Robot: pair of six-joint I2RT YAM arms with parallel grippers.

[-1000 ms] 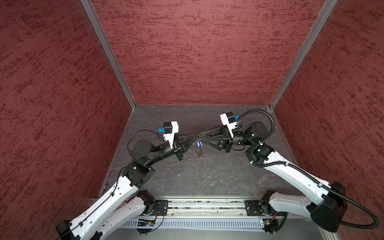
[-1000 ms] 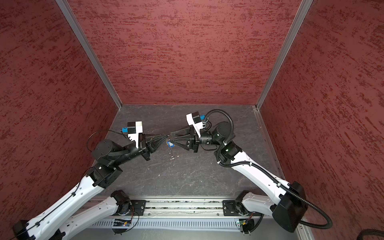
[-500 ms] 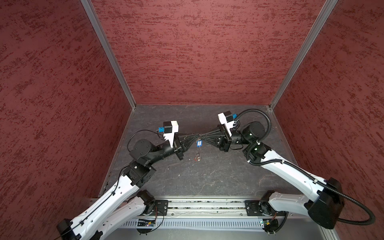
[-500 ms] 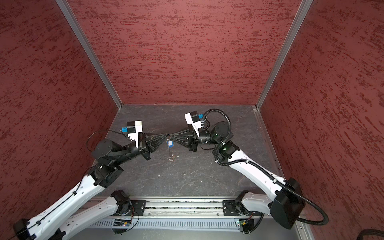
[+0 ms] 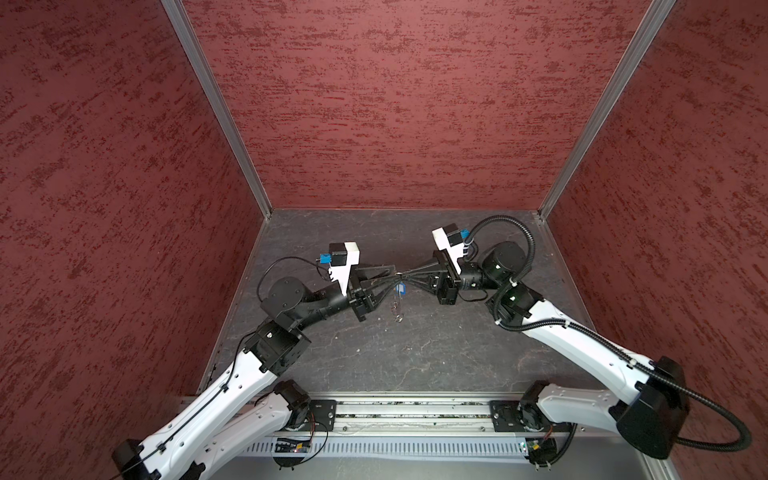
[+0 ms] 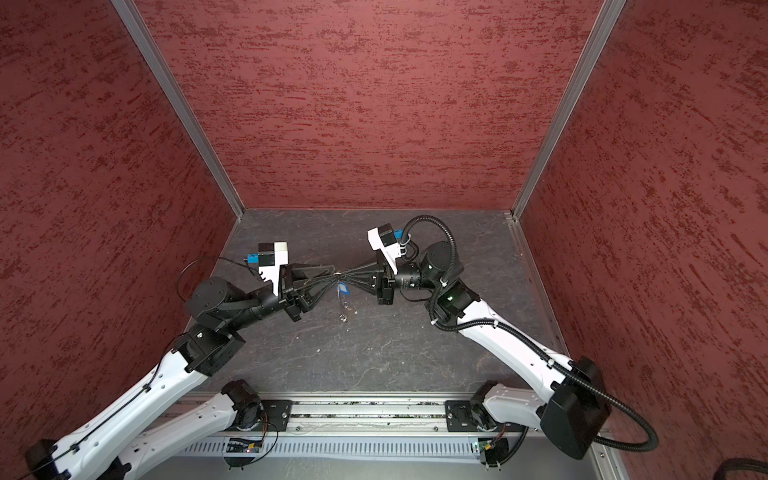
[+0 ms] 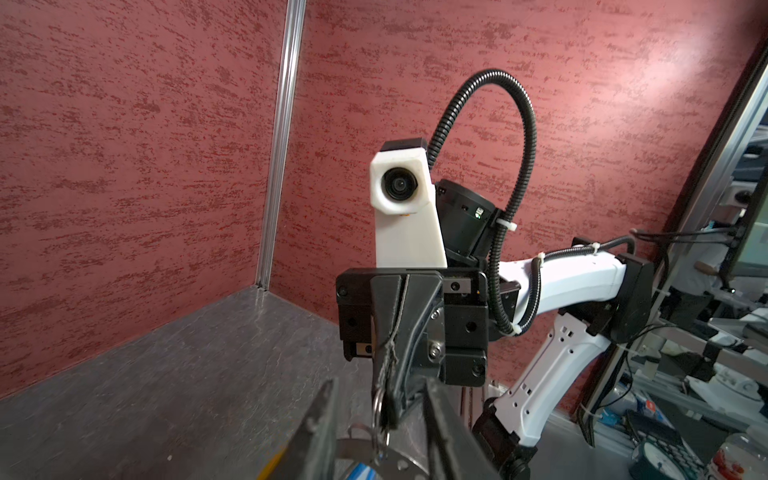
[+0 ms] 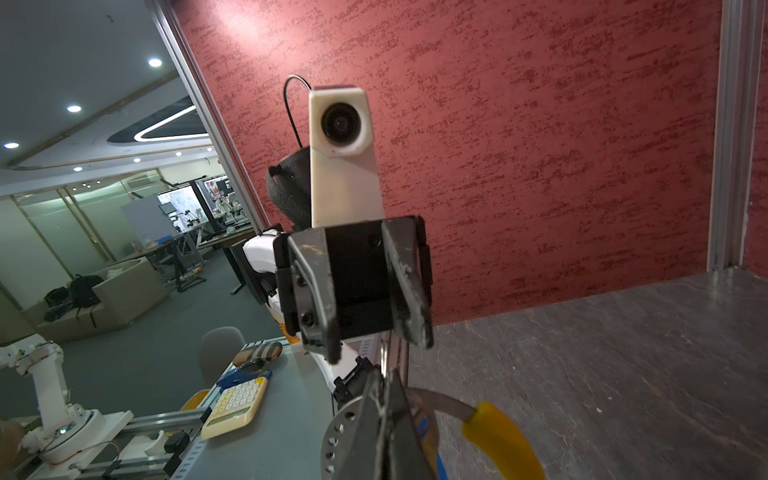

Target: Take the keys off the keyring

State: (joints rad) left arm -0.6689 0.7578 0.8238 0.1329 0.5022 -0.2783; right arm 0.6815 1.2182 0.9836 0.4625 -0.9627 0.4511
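Observation:
My two grippers meet tip to tip above the middle of the floor in both top views. The right gripper (image 5: 402, 275) (image 8: 384, 378) is shut on a small ring (image 7: 379, 409) of the keyring. The keyring's silvery band (image 7: 361, 451) and yellow segment (image 8: 503, 440) hang just under it. My left gripper (image 5: 390, 277) (image 7: 380, 388) is open, its fingers (image 7: 320, 432) standing either side of the right gripper's tips and touching nothing. A blue-tagged key (image 5: 400, 287) (image 6: 342, 287) dangles from the keyring, with metal parts (image 5: 397, 309) hanging below it.
The dark grey floor (image 5: 415, 353) is boxed in by red walls (image 5: 395, 104) at the back and on both sides. A metal rail (image 5: 395, 415) carrying both arm bases runs along the front edge.
The right gripper moved left and closed on the small ring. The left gripper, shut a moment ago, has opened.

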